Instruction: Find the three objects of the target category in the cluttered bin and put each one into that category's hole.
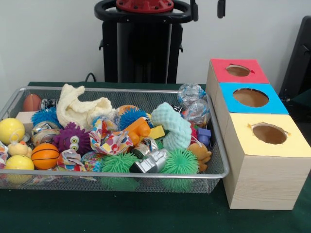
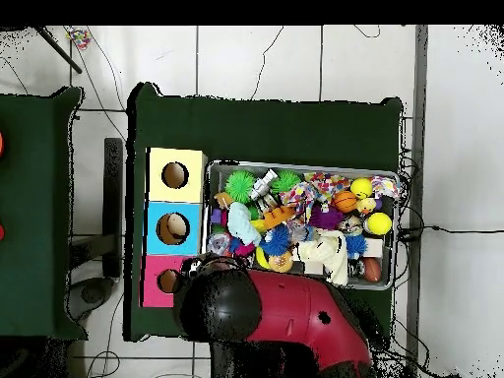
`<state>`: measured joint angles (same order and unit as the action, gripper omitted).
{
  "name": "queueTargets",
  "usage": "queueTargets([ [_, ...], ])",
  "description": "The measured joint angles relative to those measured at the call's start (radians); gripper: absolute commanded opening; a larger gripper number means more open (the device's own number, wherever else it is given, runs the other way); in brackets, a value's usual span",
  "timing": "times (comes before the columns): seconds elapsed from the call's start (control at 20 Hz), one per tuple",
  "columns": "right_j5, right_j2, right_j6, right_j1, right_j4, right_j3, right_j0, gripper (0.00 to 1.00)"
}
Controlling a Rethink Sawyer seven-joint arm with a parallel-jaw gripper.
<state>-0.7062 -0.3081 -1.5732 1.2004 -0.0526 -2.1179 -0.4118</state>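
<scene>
A wire mesh bin (image 1: pixel 146 90) (image 2: pixel 305 165) holds a heap of toys. Among them are two yellow balls (image 1: pixel 10 129), a small basketball (image 1: pixel 44 155), a purple fuzzy toy with eyes (image 1: pixel 72 138), green spiky balls (image 1: pixel 181 161), a blue spiky ball (image 1: pixel 132 116), a teal foam twist (image 1: pixel 172 127), a cream cloth (image 1: pixel 80 109) and an orange block (image 1: pixel 138 129). Beside the bin stand three boxes with round holes: red (image 1: pixel 238 71) (image 2: pixel 167 281), blue (image 1: pixel 250 97) (image 2: pixel 172 228) and yellow (image 1: pixel 268 133) (image 2: pixel 175 175). My gripper (image 1: pixel 221 7) shows only as a dark part at the top edge, well above the boxes.
The red and black arm (image 2: pixel 266 315) is drawn back over the table's edge next to the red box. A green cloth (image 1: pixel 121 213) covers the table. The black pedestal (image 1: pixel 143 43) stands behind the bin. Cables (image 2: pixel 433 228) run along the floor beside the table.
</scene>
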Motion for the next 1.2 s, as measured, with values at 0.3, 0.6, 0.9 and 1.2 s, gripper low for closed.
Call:
queueTargets([
  [0.3, 0.018, -0.066, 0.0, 0.022, 0.003, -0.09, -0.05, 1.0],
  [0.6, 0.025, -0.105, 0.0, 0.009, 0.061, -0.098, -0.108, 1.0],
  [0.9, 0.022, -0.106, 0.0, -0.079, 0.182, -0.01, -0.169, 1.0],
  [1.2, -0.017, -0.099, 0.0, -0.246, 0.287, 0.197, -0.185, 1.0],
])
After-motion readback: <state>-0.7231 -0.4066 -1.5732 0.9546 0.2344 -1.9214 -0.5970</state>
